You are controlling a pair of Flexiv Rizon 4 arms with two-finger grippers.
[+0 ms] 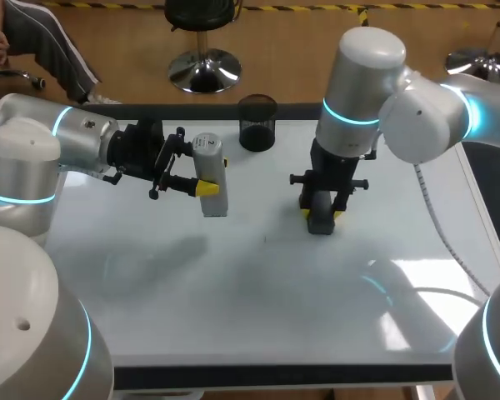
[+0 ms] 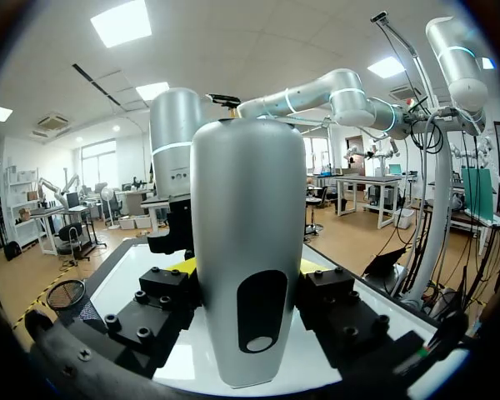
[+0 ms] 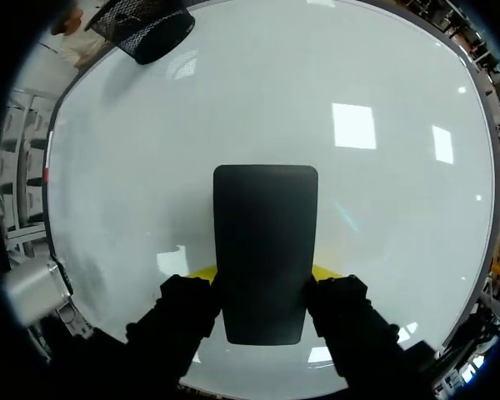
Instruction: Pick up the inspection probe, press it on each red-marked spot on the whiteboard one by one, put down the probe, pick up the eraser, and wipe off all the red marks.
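Watching here, I'd judge the eraser (image 3: 265,250), clamped by its long sides in the right fingers (image 3: 192,304) down at the whiteboard (image 1: 258,292), light and stiff, while the smooth, rigid probe (image 1: 210,167), gripped mid-body in the left fingers (image 1: 206,189) above the whiteboard, could slip.

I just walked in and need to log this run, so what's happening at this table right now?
Both arms hold a tool. The left end effector grips the grey inspection probe upright over the far left part of the whiteboard. The right end effector is shut on the black eraser, low near the board's middle. No red marks show on the board in any view, so the wiping looks done or nearly so. A black mesh cup stands at the far edge.
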